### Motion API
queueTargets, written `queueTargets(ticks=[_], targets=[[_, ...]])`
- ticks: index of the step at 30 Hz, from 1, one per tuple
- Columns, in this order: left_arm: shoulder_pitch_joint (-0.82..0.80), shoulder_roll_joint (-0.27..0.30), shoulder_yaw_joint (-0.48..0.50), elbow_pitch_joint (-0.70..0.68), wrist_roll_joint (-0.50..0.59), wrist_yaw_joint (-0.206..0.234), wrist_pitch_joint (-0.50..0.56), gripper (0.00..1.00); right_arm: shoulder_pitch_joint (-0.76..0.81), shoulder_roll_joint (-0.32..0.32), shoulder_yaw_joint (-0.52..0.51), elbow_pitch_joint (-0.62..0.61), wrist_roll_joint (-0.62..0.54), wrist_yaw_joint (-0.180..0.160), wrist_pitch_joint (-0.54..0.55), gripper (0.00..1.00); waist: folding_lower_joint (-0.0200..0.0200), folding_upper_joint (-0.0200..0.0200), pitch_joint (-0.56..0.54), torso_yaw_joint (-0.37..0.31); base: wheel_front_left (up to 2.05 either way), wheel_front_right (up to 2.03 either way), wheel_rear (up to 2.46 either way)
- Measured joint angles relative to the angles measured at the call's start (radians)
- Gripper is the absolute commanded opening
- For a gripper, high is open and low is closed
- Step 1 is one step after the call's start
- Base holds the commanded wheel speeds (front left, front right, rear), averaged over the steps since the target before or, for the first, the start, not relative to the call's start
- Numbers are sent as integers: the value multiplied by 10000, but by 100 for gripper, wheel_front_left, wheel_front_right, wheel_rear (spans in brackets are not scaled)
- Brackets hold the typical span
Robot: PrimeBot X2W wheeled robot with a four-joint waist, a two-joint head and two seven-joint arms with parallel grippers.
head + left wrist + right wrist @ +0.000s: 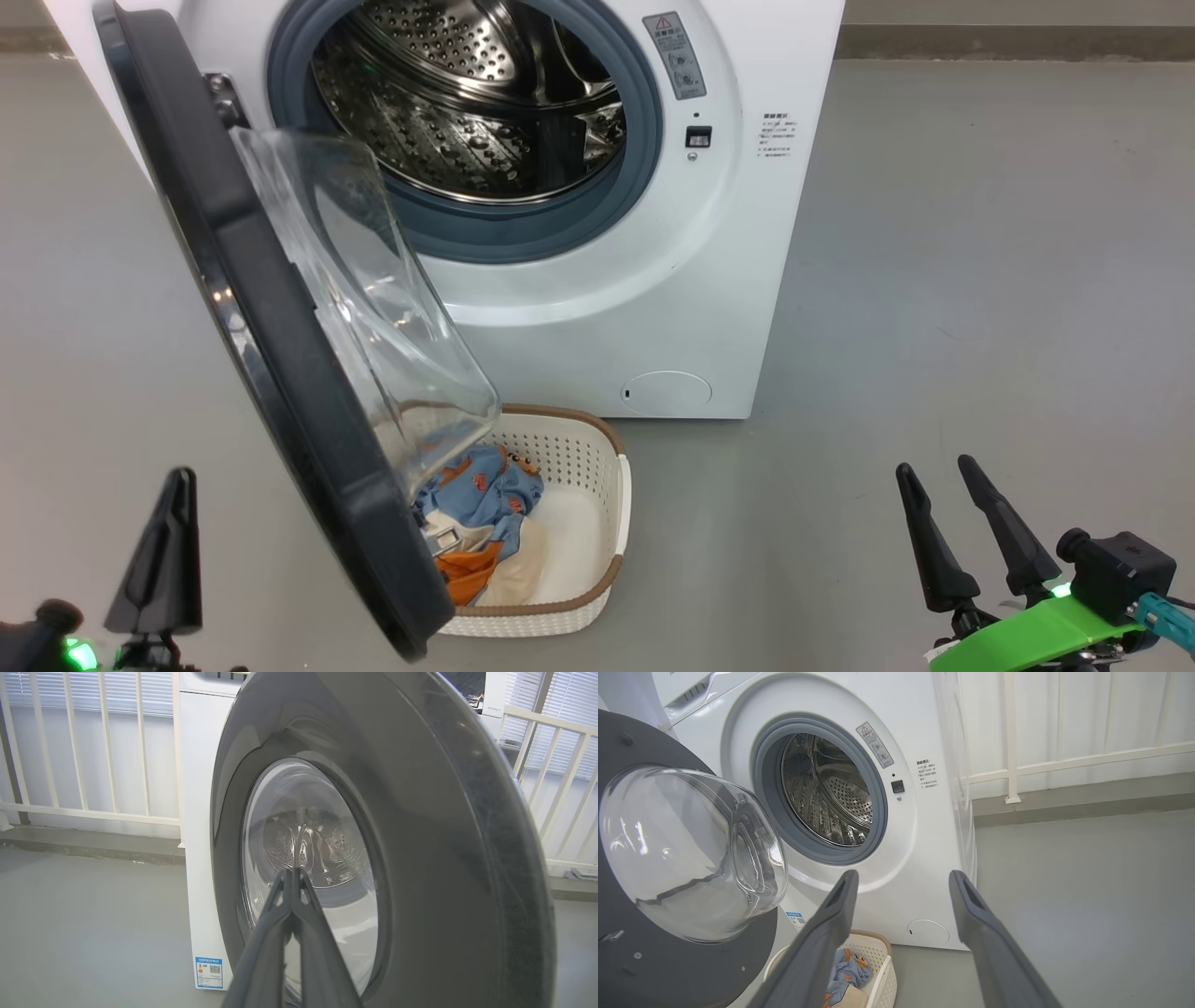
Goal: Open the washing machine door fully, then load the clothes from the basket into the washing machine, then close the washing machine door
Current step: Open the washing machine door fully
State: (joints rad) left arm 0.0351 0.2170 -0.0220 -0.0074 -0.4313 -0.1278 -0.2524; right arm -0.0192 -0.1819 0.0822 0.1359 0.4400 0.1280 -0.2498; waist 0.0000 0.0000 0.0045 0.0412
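One of three steps looks part done: the round glossy black washing machine door (280, 355) hangs half-open over the cream perforated plastic basket (560, 448) holding the blue-and-orange soft clothes (485, 495), left gripper (293, 877) fingers pressed together, right gripper (934, 464) fingers spread.

We see the washing machine (579, 308) in smooth, glossy white panelling, its drum (467, 103) of shiny perforated steel ringed by a matt grey rubber gasket (523, 238). The washing machine door (289, 373), toward nine o'clock in the head view, has a dull dark plastic inner rim and a clear, smooth glass bowl (373, 308); its outer face looks glossy from the left wrist. At six o'clock the basket (583, 597) is cream perforated plastic with a brown woven-look rim, and the clothes (481, 495) are soft, crumpled cloth. The floor (980, 280) is smooth grey with a faint sheen.
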Motion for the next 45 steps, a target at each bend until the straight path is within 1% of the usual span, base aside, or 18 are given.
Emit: queueTargets(ticks=[6, 10, 14, 16, 20, 21, 26, 33, 38, 45], targets=[[-3, 0, 142, -1156, 169, 2, -2, 0, 0, 88, 2, 15, 0, 0, 0, 100, 0, 0, -6, 19, 0, 0, 0], [-3, -4, 23, -1954, 263, 2, -4, 0, 1, 113, 0, 44, 6, 0, 0, 100, 0, 0, 2, 10, 0, 0, 0], [-3, -6, -322, -2775, 339, 2, 23, 0, 1, 142, -2, 52, 6, 0, 0, 100, 0, 0, 1, -9, 0, 0, 0], [-4, -12, -759, -3381, 326, 2, 94, 0, 1, 163, -4, 52, 6, 0, 0, 100, 0, 0, 29, -18, 0, 0, 0], [-30, -25, -1480, -3758, 82, 2, 485, 0, 0, 186, -8, 52, 6, 0, 0, 100, 1, 0, 72, -27, 0, 0, 0], [-30, -25, -1480, -3758, 82, 2, 485, 0, 0, 186, -8, 52, 6, 0, 0, 100, 1, 0, 72, -27, 0, 0, 0], [-36, -48, -2383, -3753, -144, 2, 786, 0, 0, 230, -6, 52, 6, 0, 0, 100, 0, 0, 130, -60, 0, 0, 0], [-34, -54, -3346, -2882, -485, 2, 1058, 0, -2, 267, 0, 56, 6, 0, 0, 100, 0, 0, 209, -107, 0, 0, 0], [-53, -213, -3645, -1973, -589, 2, 1164, 0, -9, 299, 6, 84, 6, 0, 0, 100, 0, 0, 296, -132, 0, 0, 0], [-314, -280, -3641, -940, -865, 2, 1177, 0, -21, 320, -2, 98, 4, 0, 0, 100, 0, 0, 406, -190, 0, 0, 0]])
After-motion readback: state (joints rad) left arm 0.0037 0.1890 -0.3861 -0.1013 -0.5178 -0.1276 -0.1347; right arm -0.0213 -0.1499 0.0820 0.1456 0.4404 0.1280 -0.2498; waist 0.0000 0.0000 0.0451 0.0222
